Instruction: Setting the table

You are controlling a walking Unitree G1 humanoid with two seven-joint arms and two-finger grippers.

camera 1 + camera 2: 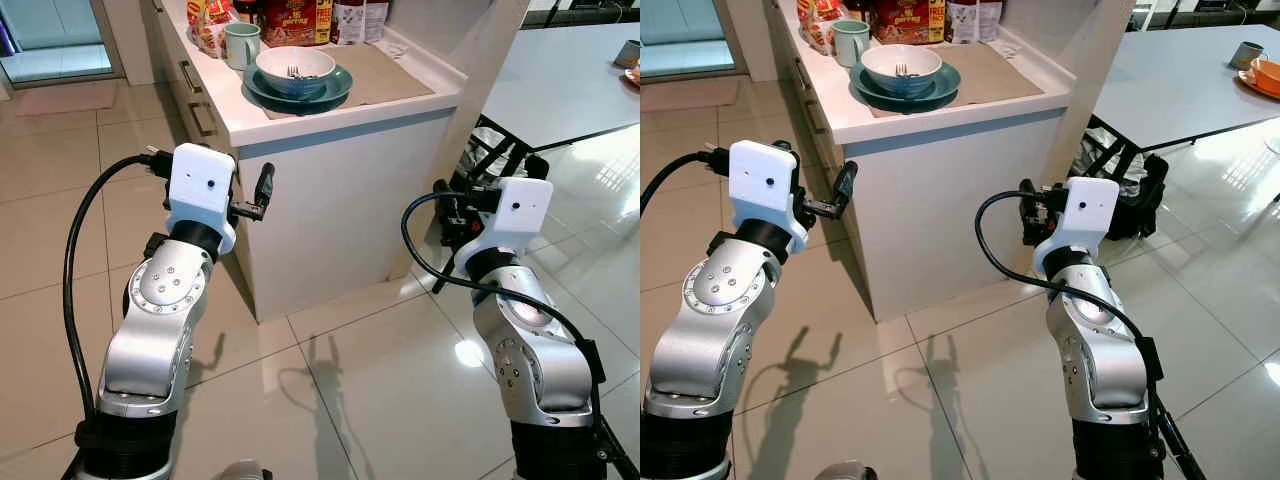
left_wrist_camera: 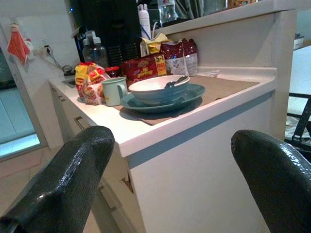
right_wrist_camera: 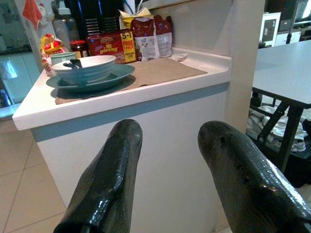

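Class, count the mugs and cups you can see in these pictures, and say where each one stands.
2. A pale green mug stands on the counter beside the stacked bowl and plate; a dark cup stands on the grey dining table. Others may be hidden.

A white counter (image 1: 330, 110) with a pale blue band under its edge fills the upper middle of the frame, drawer handles (image 1: 197, 97) showing on its left face. A brown mat (image 1: 385, 72) lies on top. Along the back, at the top edge, stand a red noodle pack (image 1: 297, 20), a yellow snack bag (image 1: 208, 22) to its left and a dark red bag (image 1: 360, 18) to its right. A grey table (image 1: 570, 80) occupies the upper right, an orange dish (image 1: 1262, 75) near its far corner. Glossy beige floor tiles (image 1: 380, 390) cover the lower frame, and a pink rug (image 1: 65, 98) lies upper left.
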